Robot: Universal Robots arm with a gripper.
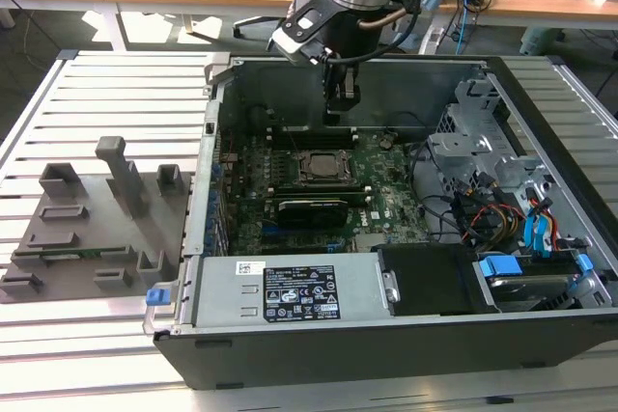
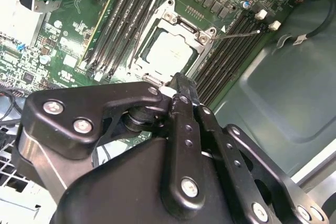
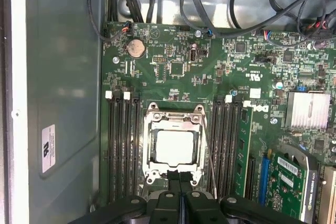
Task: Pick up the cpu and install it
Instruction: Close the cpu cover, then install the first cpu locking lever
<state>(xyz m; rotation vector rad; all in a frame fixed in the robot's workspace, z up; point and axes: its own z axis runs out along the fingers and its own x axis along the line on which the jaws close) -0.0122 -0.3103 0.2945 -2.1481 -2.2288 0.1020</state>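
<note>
The cpu (image 1: pixel 317 166) lies flat inside the metal socket frame (image 3: pixel 152 124) on the green motherboard (image 1: pixel 386 190) of the open computer case. Its silvery top faces up in both wrist views (image 2: pixel 169 51) (image 3: pixel 176 147). My gripper (image 1: pixel 340 103) hangs above the board, just past the socket's far edge and clear of the chip. The black fingers (image 3: pixel 181 182) are pressed together with nothing between them, and in the second wrist view the gripper (image 2: pixel 179 83) shows at the frame's edge.
Memory slots (image 3: pixel 123 145) flank the socket on both sides. An expansion card (image 1: pixel 311 209) sits nearer the front and the power supply (image 1: pixel 290 291) at the front wall. Drive cage and cables (image 1: pixel 492 190) fill the exterior view's right. A grey tray (image 1: pixel 97 229) with upright blocks lies outside the case.
</note>
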